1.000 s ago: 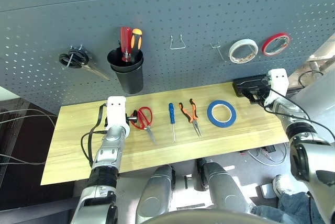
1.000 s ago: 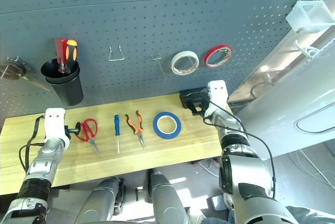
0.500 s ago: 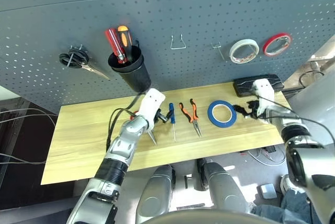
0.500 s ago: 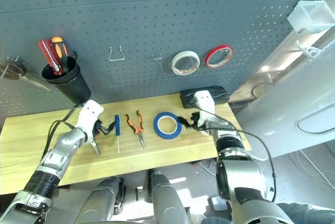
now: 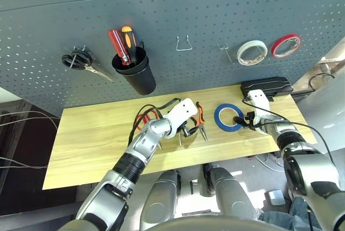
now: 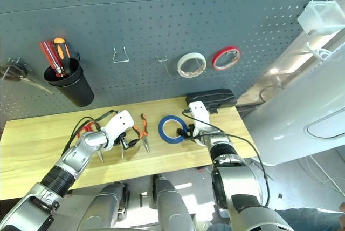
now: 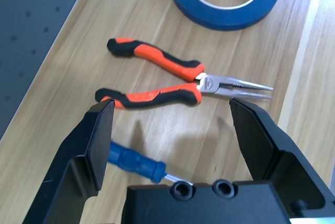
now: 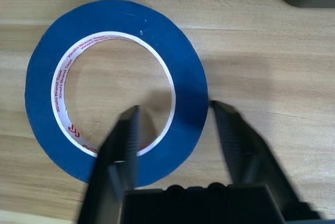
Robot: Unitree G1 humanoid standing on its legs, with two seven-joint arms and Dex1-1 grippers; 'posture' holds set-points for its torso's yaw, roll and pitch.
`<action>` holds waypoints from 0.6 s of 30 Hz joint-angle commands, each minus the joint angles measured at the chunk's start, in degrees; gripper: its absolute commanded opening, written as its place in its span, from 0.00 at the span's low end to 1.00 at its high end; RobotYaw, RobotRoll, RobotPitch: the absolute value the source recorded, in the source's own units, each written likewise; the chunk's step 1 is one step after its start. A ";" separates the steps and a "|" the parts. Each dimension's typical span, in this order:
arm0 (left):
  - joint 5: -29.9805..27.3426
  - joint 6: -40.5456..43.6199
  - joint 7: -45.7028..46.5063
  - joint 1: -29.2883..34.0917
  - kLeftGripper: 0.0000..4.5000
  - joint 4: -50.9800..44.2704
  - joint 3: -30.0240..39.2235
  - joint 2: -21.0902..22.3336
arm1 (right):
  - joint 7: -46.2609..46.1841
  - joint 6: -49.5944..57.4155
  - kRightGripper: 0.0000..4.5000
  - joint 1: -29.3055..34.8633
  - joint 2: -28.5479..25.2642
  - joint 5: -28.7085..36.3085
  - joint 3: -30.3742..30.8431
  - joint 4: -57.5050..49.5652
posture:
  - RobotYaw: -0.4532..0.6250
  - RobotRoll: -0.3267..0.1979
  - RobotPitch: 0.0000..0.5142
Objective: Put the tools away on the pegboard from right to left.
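Observation:
The wide blue tape roll (image 8: 189, 82) lies flat on the wooden table (image 5: 86, 134). My right gripper (image 8: 174, 108) is open astride the roll's wall, one finger inside the ring and one outside. The orange-and-black pliers (image 7: 157, 72) lie just beyond the tips of my left gripper (image 7: 170, 102), which hangs open low over the table. The blue screwdriver (image 7: 137, 162) lies under that gripper. Partly behind my left forearm are the red scissors (image 6: 87, 128). The grey-blue pegboard (image 5: 215, 15) stands behind the table.
On the pegboard are a black cup (image 5: 135, 77) holding a red and an orange-black screwdriver, dark scissors (image 5: 81, 61) on a hook, two bare hooks (image 5: 183, 43), a white tape roll (image 5: 250, 53) and a red one (image 5: 284, 46). A black box (image 5: 267, 87) sits at the table's back right.
My left arm swung right, from the scissors to over the screwdriver and pliers. My right gripper came left from the black box onto the blue tape, and its fingers narrowed.

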 commanded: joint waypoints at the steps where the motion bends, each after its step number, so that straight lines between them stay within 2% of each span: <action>1: 0.34 -0.77 0.58 0.87 1.00 -0.60 0.99 0.80 | -0.17 1.01 0.32 0.51 0.17 -0.49 0.30 0.43 | 0.41 0.62 0.41; 2: 0.10 -1.64 0.89 1.03 1.00 -1.06 1.47 1.02 | -0.08 0.45 0.22 0.72 -0.30 -0.66 0.49 -0.62 | 0.41 0.62 0.41; 3: -0.07 -2.26 1.04 1.21 1.00 -1.41 1.77 1.17 | -0.05 0.03 0.16 0.92 -0.60 -0.76 0.60 -1.39 | 0.41 0.62 0.41; 6: -0.87 -4.73 1.73 2.60 1.00 -4.01 3.49 1.65 | 0.44 -3.35 0.16 3.32 -2.30 -0.69 0.81 -9.31 | 0.40 0.62 0.40; 11: -3.66 -10.19 2.83 5.33 1.00 -8.59 7.60 1.84 | 2.62 -4.19 0.15 16.88 -4.75 0.85 1.35 -42.16 | 0.39 0.62 0.40; 14: -5.66 -17.84 1.21 6.51 1.00 -11.11 8.29 2.29 | 5.25 -8.27 0.15 25.25 -7.64 0.79 2.09 -59.18 | 0.37 0.62 0.41; 18: -8.09 -24.80 0.76 6.92 1.00 -12.46 9.46 1.94 | 6.75 -19.28 0.15 31.22 -11.44 -1.37 3.12 -67.74 | 0.36 0.62 0.41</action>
